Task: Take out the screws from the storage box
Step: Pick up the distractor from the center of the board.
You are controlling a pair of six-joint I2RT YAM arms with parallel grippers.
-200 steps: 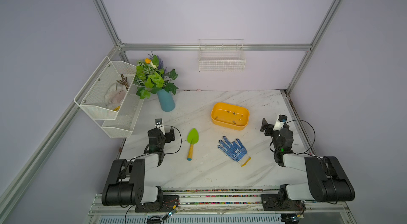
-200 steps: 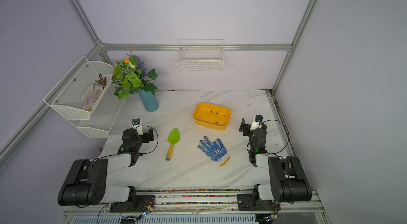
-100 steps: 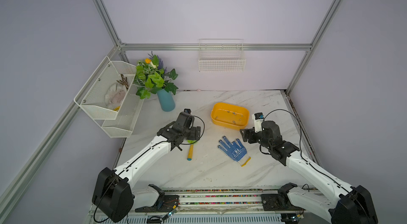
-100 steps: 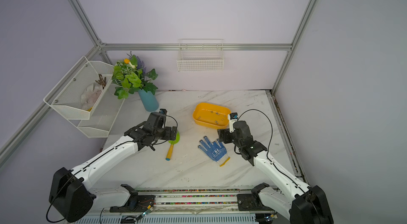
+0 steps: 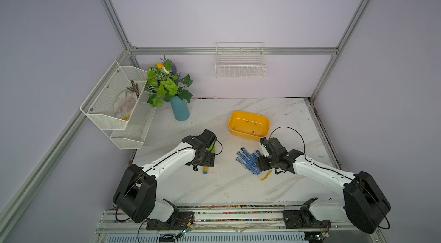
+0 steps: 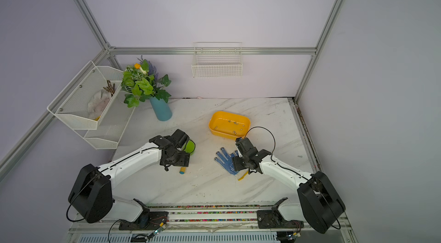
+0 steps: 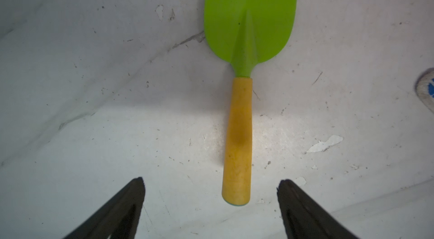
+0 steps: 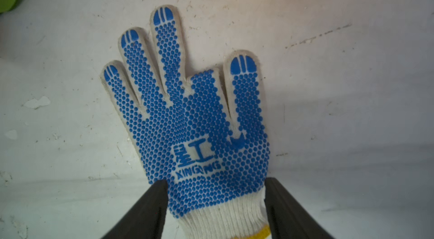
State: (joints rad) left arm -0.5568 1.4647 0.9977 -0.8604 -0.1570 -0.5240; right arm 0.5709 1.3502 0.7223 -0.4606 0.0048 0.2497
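At 9 o'clock on the white marbled tabletop [image 5: 214, 189]: left gripper [image 7: 210, 182], spread wide and holding nothing, above the yellow-handled green plastic trowel [image 7: 238, 132]. Just off centre toward 4 o'clock: right gripper [image 8: 215, 182], partly open, fingers at either edge of the cuff of the white knitted glove with blue dots [image 8: 195, 118]. At 1 o'clock: shallow yellow-orange plastic storage box [image 5: 243, 135], tiny silvery metal screws [image 5: 253, 123] scattered inside.

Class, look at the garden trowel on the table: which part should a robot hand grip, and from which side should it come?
Grip the trowel by its yellow handle, from above, closing across its width. The handle is narrow, rounded and lies flat on the table; the green blade looks too wide.
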